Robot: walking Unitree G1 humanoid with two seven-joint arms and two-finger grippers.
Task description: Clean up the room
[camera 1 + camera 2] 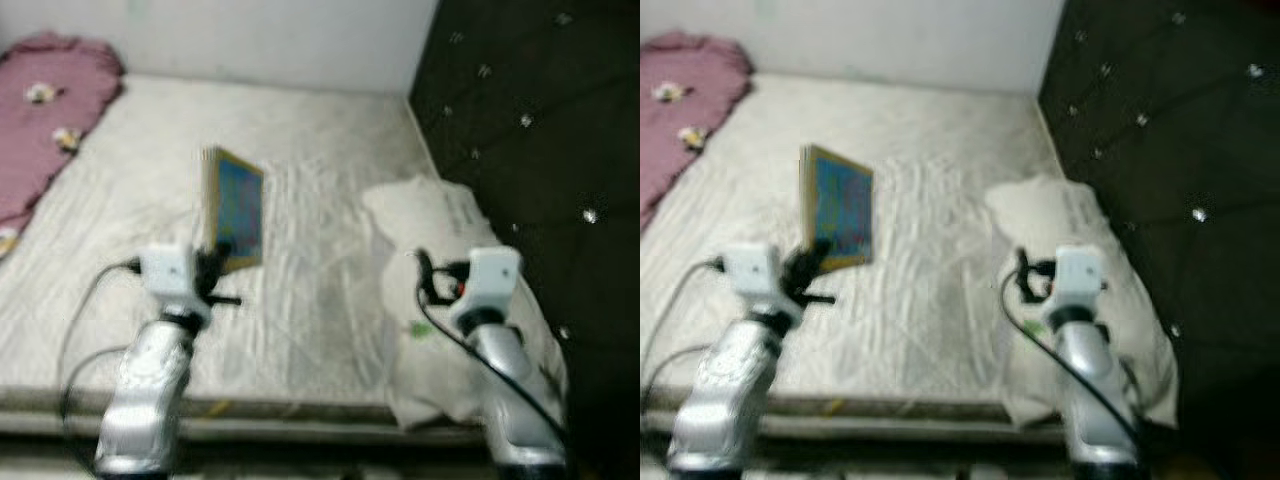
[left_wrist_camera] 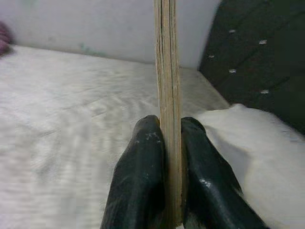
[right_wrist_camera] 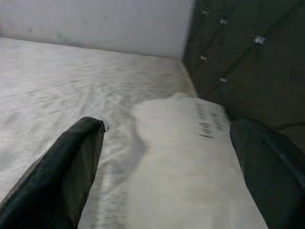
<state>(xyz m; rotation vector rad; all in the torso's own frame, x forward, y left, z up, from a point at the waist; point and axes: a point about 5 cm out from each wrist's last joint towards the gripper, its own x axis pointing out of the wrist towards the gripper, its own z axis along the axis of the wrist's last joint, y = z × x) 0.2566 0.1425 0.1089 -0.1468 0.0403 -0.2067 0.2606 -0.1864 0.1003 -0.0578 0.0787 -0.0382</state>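
My left gripper (image 1: 222, 262) is shut on the lower edge of a thin book (image 1: 236, 208) with a blue cover and yellow border, held upright above the white bed sheet (image 1: 300, 180). In the left wrist view the book's edge (image 2: 167, 95) stands clamped between the two black fingers (image 2: 140, 181). My right gripper (image 1: 425, 272) is open and hovers over a white pillow (image 1: 430, 215) at the bed's right side; in the right wrist view the pillow (image 3: 186, 157) lies between the spread fingers (image 3: 71, 167).
A pink blanket (image 1: 45, 120) with flower prints lies at the far left of the bed. A dark tufted headboard (image 1: 540, 130) runs along the right. A pale wall (image 1: 270, 40) stands behind. The bed's front edge (image 1: 280, 410) is near my arms.
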